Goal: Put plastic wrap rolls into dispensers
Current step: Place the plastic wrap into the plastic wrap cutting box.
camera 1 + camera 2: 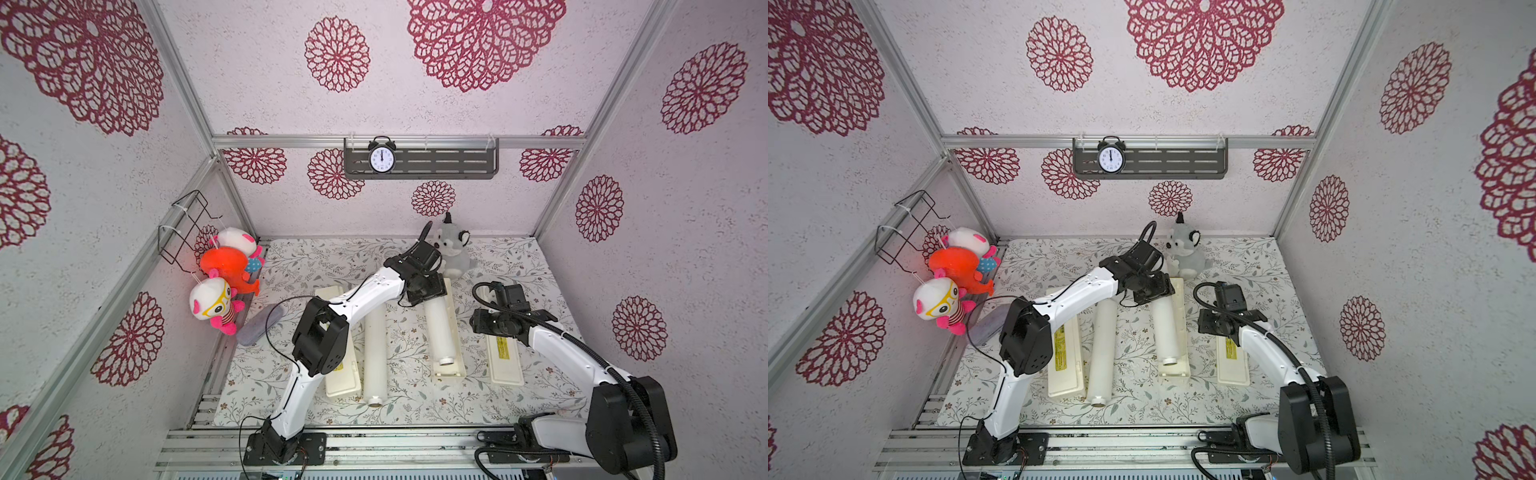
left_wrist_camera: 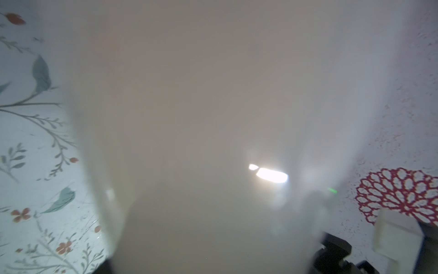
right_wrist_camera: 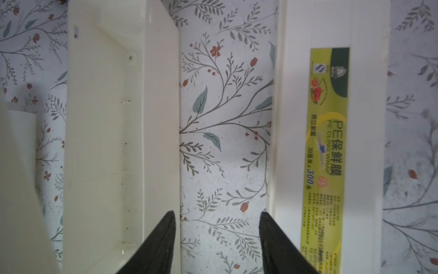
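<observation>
One plastic wrap roll [image 1: 440, 332] slants over an open, lidless-looking dispenser tray [image 1: 457, 365]. My left gripper [image 1: 424, 291] is shut on the roll's far end. That roll [image 2: 213, 118] fills the left wrist view as a blur and hides the jaws. The tray's inside [image 3: 106, 142] looks bare, and the roll's edge [image 3: 16, 189] shows beside it. My right gripper [image 3: 218, 227] is open over the cloth, between the tray and a cream part with a yellow-green label [image 3: 294, 118]. The second roll [image 1: 375, 357] lies on the table beside a closed dispenser [image 1: 343, 380].
A grey plush animal [image 1: 453, 253] sits just behind the tray's far end. A grey pouch [image 1: 259, 324] lies at the left edge, with plush toys [image 1: 224, 270] hanging on the left wall. A clock [image 1: 381, 158] stands on the back shelf.
</observation>
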